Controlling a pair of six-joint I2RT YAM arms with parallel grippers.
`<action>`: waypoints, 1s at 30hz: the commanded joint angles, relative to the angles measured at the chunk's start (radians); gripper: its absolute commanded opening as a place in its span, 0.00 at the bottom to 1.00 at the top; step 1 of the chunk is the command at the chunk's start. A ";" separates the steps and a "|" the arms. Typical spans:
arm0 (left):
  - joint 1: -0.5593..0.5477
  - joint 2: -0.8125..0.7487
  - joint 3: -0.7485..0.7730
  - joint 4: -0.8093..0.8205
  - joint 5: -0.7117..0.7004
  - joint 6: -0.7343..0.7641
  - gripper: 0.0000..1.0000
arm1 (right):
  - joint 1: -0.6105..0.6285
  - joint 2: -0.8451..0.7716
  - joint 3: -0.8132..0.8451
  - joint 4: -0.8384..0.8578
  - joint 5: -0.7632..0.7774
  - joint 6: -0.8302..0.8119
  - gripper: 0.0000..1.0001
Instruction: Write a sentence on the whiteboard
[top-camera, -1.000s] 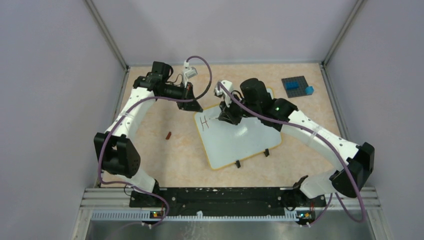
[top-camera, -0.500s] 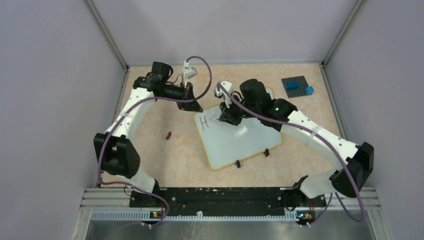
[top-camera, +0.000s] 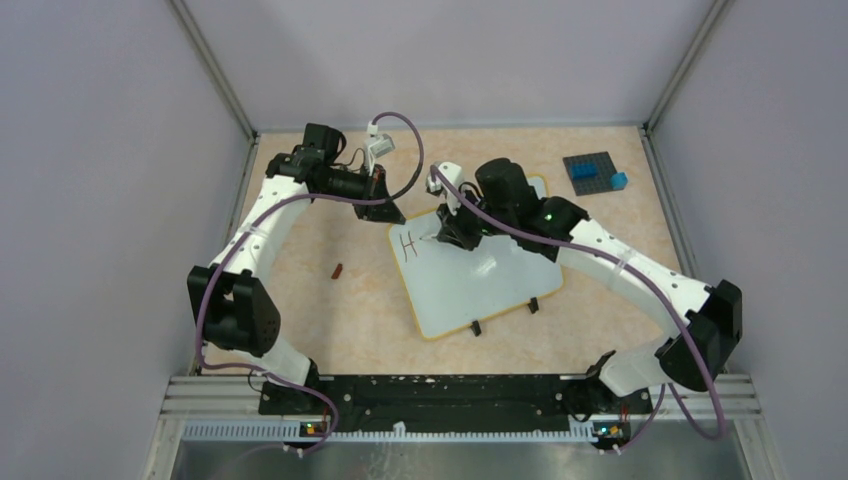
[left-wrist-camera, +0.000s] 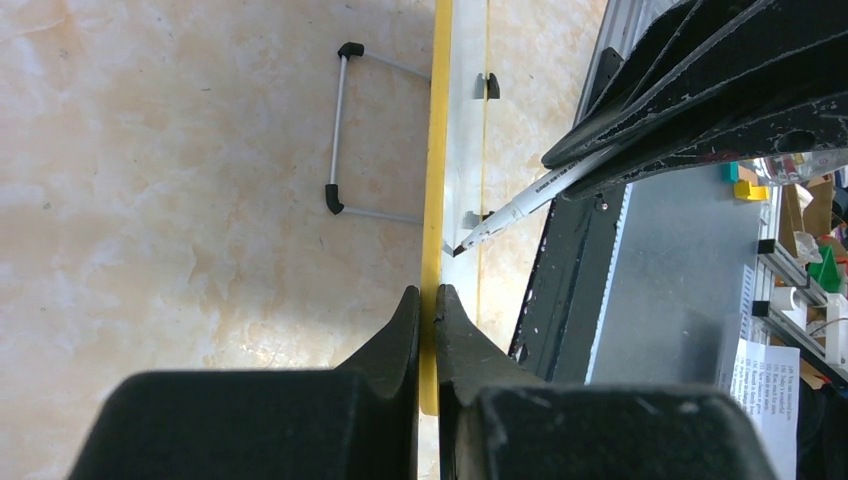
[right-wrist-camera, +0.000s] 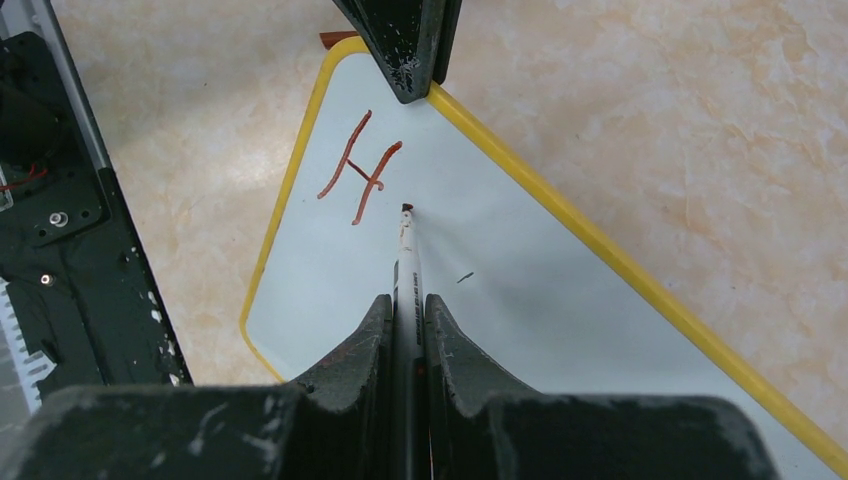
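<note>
Marker (right-wrist-camera: 406, 250) barrel hides between pinching right fingers (right-wrist-camera: 365, 345); left fingers (left-wrist-camera: 400, 335) clamp the whiteboard (left-wrist-camera: 432, 180) rim.

On my left, open tabletop (top-camera: 345, 320) beside the whiteboard (top-camera: 480, 285), just 1 small reddish object (top-camera: 337, 269) there; studded plate (top-camera: 590, 170) far right.

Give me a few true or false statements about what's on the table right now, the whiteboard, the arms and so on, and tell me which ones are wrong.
1. The right gripper is shut on the marker. True.
2. The whiteboard bears a full sentence. False: only an H.
3. The left gripper hangs open, touching nothing. False: it is shut on the whiteboard's yellow rim.
4. The studded plate with blue bricks lies apart from the whiteboard. True.
</note>
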 joint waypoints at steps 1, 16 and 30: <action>-0.025 -0.018 -0.025 -0.028 0.007 -0.003 0.00 | -0.005 0.019 0.033 0.040 0.012 0.012 0.00; -0.025 -0.012 -0.025 -0.029 0.005 0.002 0.00 | 0.011 0.030 -0.001 0.022 -0.004 -0.003 0.00; -0.025 -0.006 -0.026 -0.028 0.004 0.000 0.00 | 0.011 -0.023 -0.056 0.000 0.003 -0.013 0.00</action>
